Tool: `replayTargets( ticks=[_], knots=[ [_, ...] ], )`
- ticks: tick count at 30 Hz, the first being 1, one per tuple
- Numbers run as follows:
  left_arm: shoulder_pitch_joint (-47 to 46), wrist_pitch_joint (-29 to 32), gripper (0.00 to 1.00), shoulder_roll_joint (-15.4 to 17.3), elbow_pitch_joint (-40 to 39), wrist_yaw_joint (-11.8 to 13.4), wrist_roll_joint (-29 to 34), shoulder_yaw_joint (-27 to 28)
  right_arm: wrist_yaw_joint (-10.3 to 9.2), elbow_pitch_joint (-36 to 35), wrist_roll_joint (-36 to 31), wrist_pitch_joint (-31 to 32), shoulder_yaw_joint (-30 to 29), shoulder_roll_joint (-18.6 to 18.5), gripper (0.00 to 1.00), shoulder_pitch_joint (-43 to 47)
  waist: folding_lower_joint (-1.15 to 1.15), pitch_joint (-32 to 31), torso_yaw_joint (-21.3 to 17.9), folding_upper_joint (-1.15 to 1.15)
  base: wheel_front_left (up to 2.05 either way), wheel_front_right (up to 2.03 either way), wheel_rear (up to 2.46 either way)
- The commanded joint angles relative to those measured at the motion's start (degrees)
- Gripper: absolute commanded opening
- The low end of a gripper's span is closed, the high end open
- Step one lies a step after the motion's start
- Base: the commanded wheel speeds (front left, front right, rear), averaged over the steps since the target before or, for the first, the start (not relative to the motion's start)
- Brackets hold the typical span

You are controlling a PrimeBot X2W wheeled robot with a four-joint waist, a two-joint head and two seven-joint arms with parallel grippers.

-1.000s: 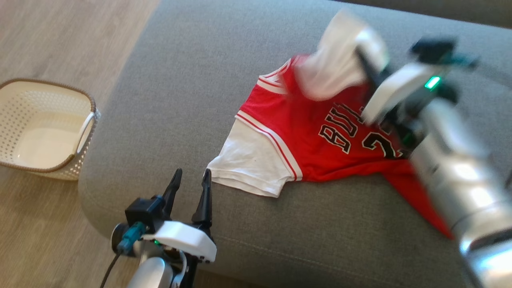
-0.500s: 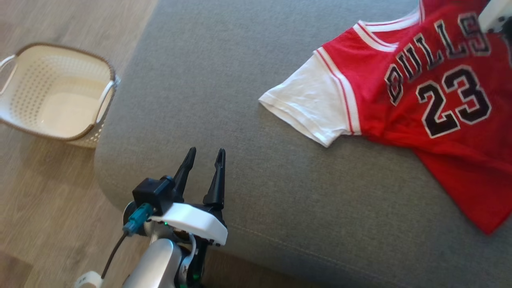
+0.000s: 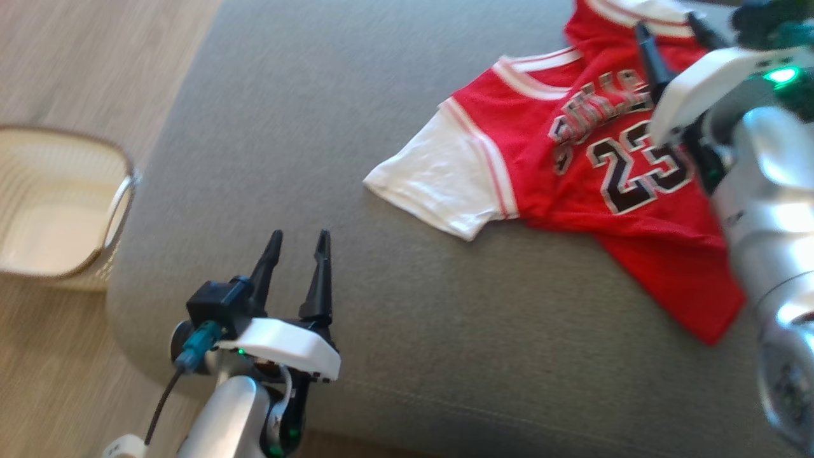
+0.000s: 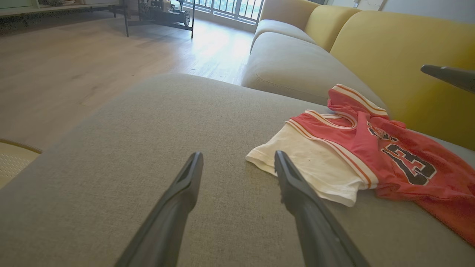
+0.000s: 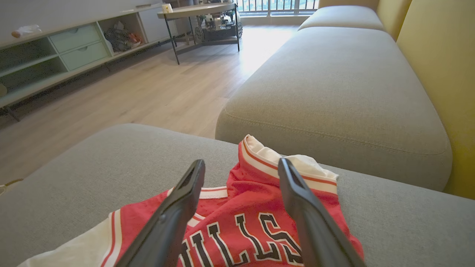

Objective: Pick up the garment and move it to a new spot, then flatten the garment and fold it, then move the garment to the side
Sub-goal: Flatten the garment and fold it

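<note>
My right pincer [image 5: 241, 164]: spread wide, empty, above the red Bulls jersey [image 5: 237, 207].
My left pincer [image 3: 299, 236]: wide, empty, short of its white sleeve [image 3: 432, 184].
Jersey: rumpled on the grey sofa cushion [image 3: 305, 114]; far sleeve seems bunched.
Basket [image 3: 57, 203]: floor, my left.

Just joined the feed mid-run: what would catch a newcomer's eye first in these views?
The red jersey with black lettering and a white sleeve lies rumpled on the grey sofa, at the head view's upper right. Next comes the right end effector, open over the jersey and holding nothing. The left end effector is open near the sofa's front edge, with a cream basket on the floor at the left.
</note>
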Motion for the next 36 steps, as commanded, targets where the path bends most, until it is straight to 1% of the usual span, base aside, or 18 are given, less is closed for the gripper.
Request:
replayTargets(
  ticks=[1,4,6,9,14,15,19,21,25,30,34,36],
  knots=[
    [-0.64,-0.7,1.0,0.38,-1.53,0.06,0.61,2.63,-0.02,-2.49,-0.19,-1.19,0.28,2.09,1.0,0.31,0.0,-3.59,-3.48,0.0,0.0,0.0,0.0],
    [0.67,-0.7,1.0,0.38,-1.71,0.18,1.19,4.11,-0.02,-5.23,0.93,-1.8,-0.4,3.93,1.0,4.13,0.0,-6.39,-5.97,0.0,0.0,0.0,0.0],
    [1.87,-0.7,1.0,0.38,-1.96,0.41,1.43,5.25,-0.02,-8.69,1.4,-1.91,-0.57,4.77,1.0,7.59,0.0,-8.23,-7.78,0.0,0.0,0.0,0.0],
    [3.78,-0.7,1.0,0.38,-2.26,0.69,1.81,6.7,-0.02,-16.59,1.81,-1.95,-1.47,5.67,1.0,14.68,0.0,-10.51,-10.23,0.0,0.0,0.0,0.0],
    [6.2,-0.7,1.0,0.38,-2.67,0.7,2.63,8.45,-0.02,-30.57,0.17,-1.96,-3.42,6.89,1.0,28.65,0.0,-13.01,-13.51,0.0,0.0,0.0,0.0],
    [6.91,-0.7,1.0,0.38,-2.93,0.79,2.73,8.93,-0.02,-36.07,-0.37,-1.96,-4.69,7.35,1.0,34.11,0.0,-13.58,-14.45,0.0,0.0,0.0,0.0],
    [8.07,-0.7,1.0,0.38,-3.28,0.93,2.8,9.3,-0.02,-45.21,-1.23,-1.96,-7.16,7.82,1.0,44.13,0.0,-14.5,-15.6,0.0,0.0,0.0,0.0],
    [8.52,-0.7,1.0,0.38,-3.38,0.99,2.81,9.29,-0.02,-48.32,0.39,-1.89,-7.3,7.86,1.0,48.44,0.0,-14.72,-15.91,0.0,0.0,0.0,0.0],
    [9.03,-0.7,1.0,0.38,-3.33,0.9,2.98,9.45,-0.02,-51.92,3.14,-1.19,-7.93,7.88,1.0,54.4,0.0,-14.99,-16.32,0.0,0.0,0.0,0.0],
    [9.01,-0.7,1.0,0.38,-3.17,0.58,3.3,9.43,-0.02,-53.85,4.05,-0.1,-8.63,7.89,1.0,56.53,0.0,-14.95,-16.35,0.0,0.0,0.0,0.0],
    [8.35,-0.7,1.0,0.38,-3.16,0.33,3.42,9.02,-0.02,-52.53,4.59,1.52,-10.08,7.9,1.0,55.41,0.0,-14.37,-15.73,0.0,0.0,0.0,0.0],
    [7.7,-0.7,1.0,0.38,-3.06,0.11,3.6,8.58,-0.02,-49.81,5.18,2.5,-11.27,7.9,1.0,53.17,0.0,-13.29,-14.95,0.0,0.0,0.0,0.0]
  ],
)
